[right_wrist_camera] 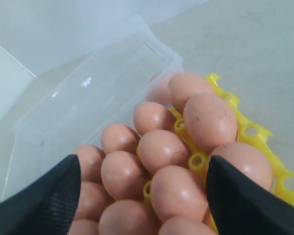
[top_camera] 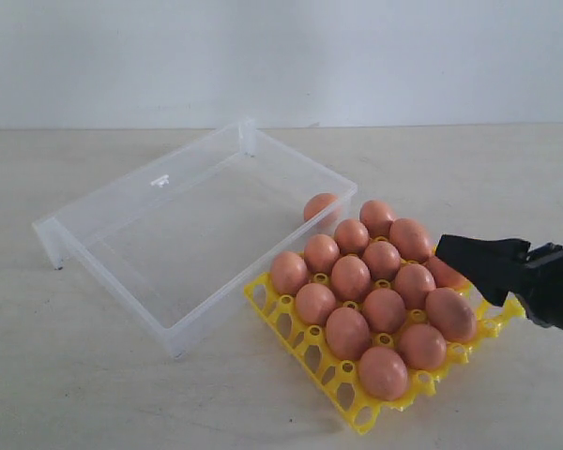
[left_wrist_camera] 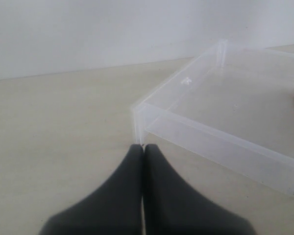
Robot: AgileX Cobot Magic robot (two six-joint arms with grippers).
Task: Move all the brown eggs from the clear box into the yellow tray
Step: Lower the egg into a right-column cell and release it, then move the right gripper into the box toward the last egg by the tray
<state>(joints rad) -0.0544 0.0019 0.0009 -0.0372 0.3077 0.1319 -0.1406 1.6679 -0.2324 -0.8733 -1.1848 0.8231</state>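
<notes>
The yellow tray (top_camera: pixel 292 324) holds several brown eggs (top_camera: pixel 350 277) packed in rows. One more brown egg (top_camera: pixel 320 205) lies inside the clear box (top_camera: pixel 122 286), in the corner nearest the tray. My right gripper (top_camera: pixel 458 257) hovers over the tray's right side, open, with nothing between its fingers; its wrist view looks down on the eggs (right_wrist_camera: pixel 159 149), the tray (right_wrist_camera: pixel 250 130) and the box (right_wrist_camera: pixel 88 83). My left gripper (left_wrist_camera: pixel 143 147) is shut and empty, well above the table just outside a corner of the box (left_wrist_camera: pixel 210 138). It does not show in the exterior view.
A pale table (top_camera: pixel 94 394) carries everything, with a white wall (top_camera: pixel 281 56) behind. The box stands at an angle, its long side touching the tray's far edge.
</notes>
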